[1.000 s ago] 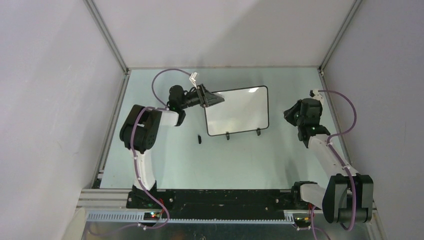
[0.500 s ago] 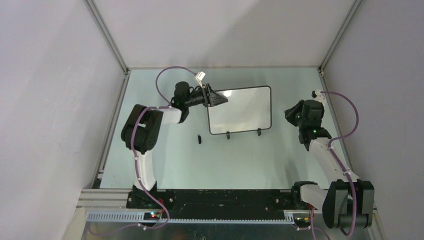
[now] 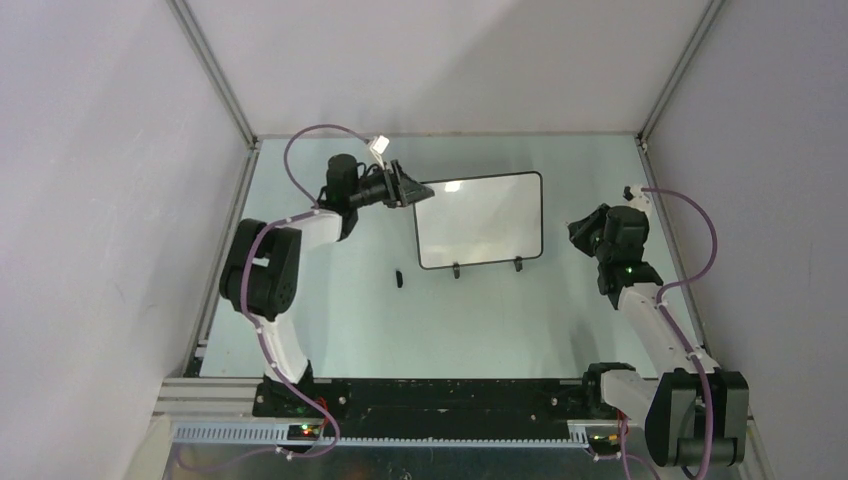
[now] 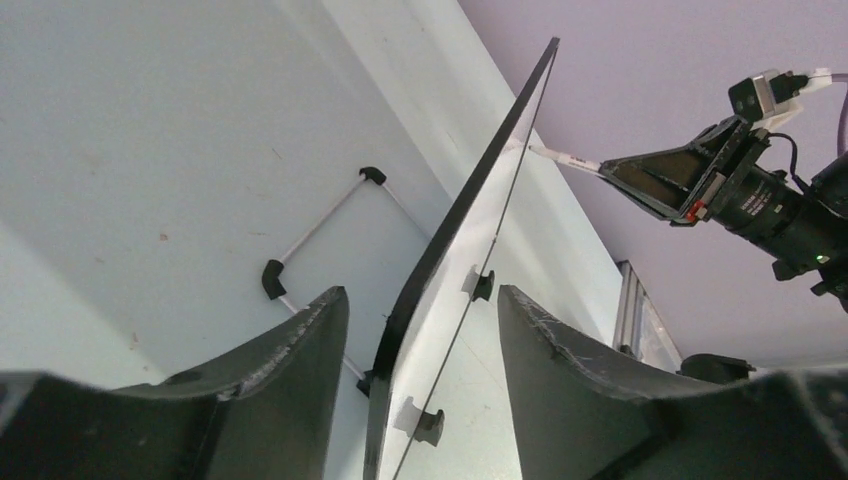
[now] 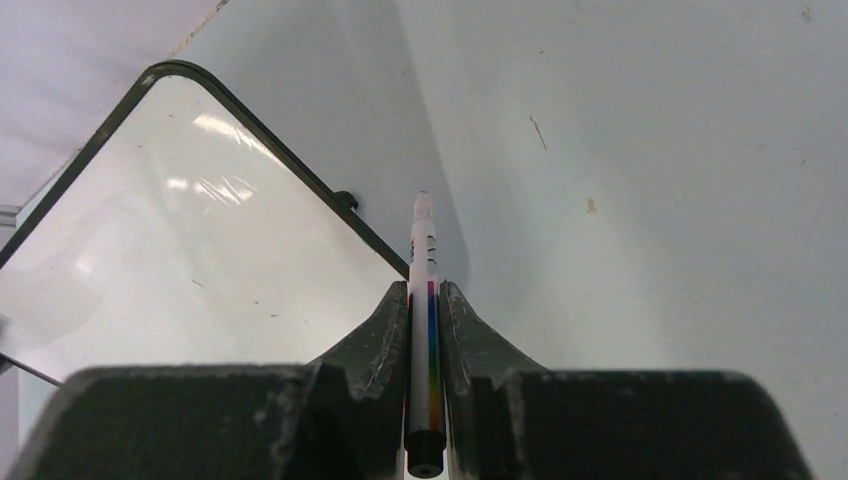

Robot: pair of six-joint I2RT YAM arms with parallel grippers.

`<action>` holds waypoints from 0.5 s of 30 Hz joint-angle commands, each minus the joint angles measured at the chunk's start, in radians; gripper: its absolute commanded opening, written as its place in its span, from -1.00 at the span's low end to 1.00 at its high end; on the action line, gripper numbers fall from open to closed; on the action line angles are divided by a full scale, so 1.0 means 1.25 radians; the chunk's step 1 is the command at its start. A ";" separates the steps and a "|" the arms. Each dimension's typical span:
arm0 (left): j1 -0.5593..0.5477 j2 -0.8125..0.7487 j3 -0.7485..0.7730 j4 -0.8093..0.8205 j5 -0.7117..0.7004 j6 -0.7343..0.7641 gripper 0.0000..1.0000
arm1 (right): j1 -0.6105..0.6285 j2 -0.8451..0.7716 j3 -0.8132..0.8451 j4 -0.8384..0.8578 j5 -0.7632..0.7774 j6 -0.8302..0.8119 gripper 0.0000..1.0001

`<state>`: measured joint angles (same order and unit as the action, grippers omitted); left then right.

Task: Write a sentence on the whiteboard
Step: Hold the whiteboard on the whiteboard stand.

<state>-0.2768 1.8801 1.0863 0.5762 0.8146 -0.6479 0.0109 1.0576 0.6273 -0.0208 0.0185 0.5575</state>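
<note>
**Whiteboard blank, marker in hand, writing not yet begun.**

The left gripper (image 3: 412, 190) sits at the far left corner of the whiteboard (image 3: 480, 222). Its jaws are wide and astride the black frame with a gap on each side, so it grips nothing. The whiteboard stands on its two feet toward the far edge of the worktop (image 3: 330, 320), about midway between the side edges. Its face is bare, and no sentence shows. A small black piece (image 3: 398, 278), perhaps a cap, lies just off the whiteboard's near left corner. The right gripper (image 5: 425, 290), apart from the whiteboard's right edge, is clamped narrow on a marker (image 5: 424, 250) whose tip points forward. The step looks like bracing before writing. Next, I judge, the left jaws must close on the frame and the right arm must bring the tip to the face.
</note>
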 commanded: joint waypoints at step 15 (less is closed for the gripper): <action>0.027 0.041 -0.206 0.739 -0.013 -0.292 -0.04 | -0.001 -0.030 -0.024 0.054 -0.041 -0.006 -1.00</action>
<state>-0.2623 1.9041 0.8295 1.1954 0.7959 -0.8749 0.0109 1.0309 0.6022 0.0071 -0.0200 0.5571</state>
